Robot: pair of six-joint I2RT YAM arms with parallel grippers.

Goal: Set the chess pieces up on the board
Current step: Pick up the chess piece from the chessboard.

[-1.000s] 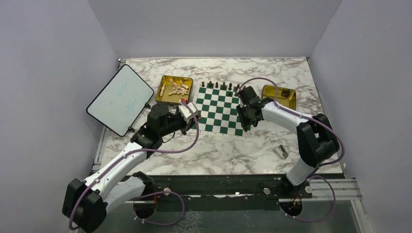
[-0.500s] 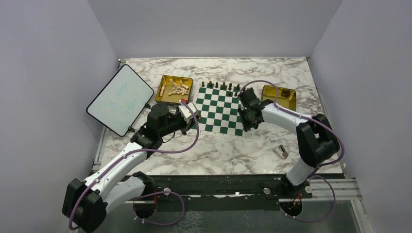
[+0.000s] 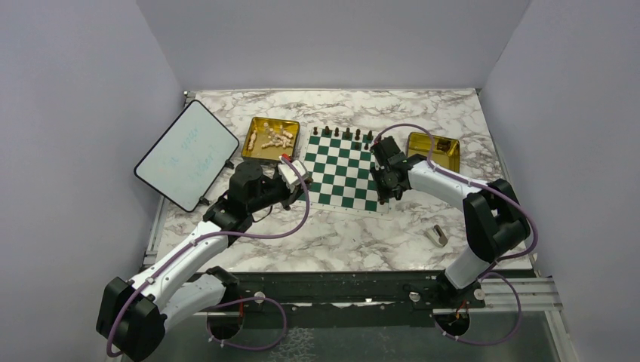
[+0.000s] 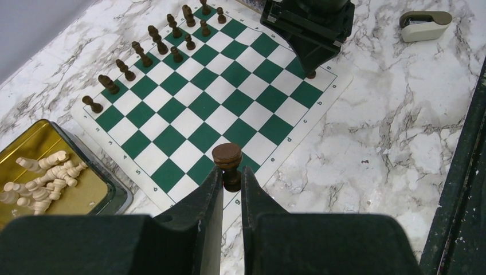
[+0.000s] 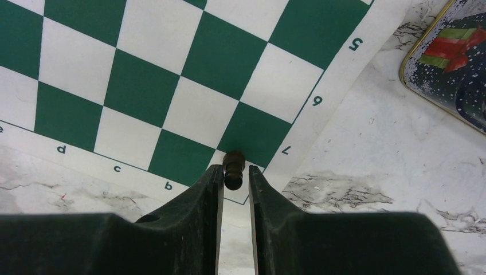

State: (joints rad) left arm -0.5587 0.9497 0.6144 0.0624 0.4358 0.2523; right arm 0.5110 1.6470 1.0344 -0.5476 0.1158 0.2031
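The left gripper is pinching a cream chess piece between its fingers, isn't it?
Not quite. The left gripper is pinching a chess piece between its fingers, but it is dark brown, not cream. The left wrist view shows it; the cream pieces lie in the gold tray.

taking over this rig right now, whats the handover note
The left gripper is shut on a dark piece, held at the board left edge.
The right gripper has its jaws flanking a dark pawn at the board's right edge; whether it is gripped is unclear.
Done: dark pieces stand along the far edge, with a partial second row.
Left: finish the dark side. All cream pieces lie in the gold tray, none on the board.
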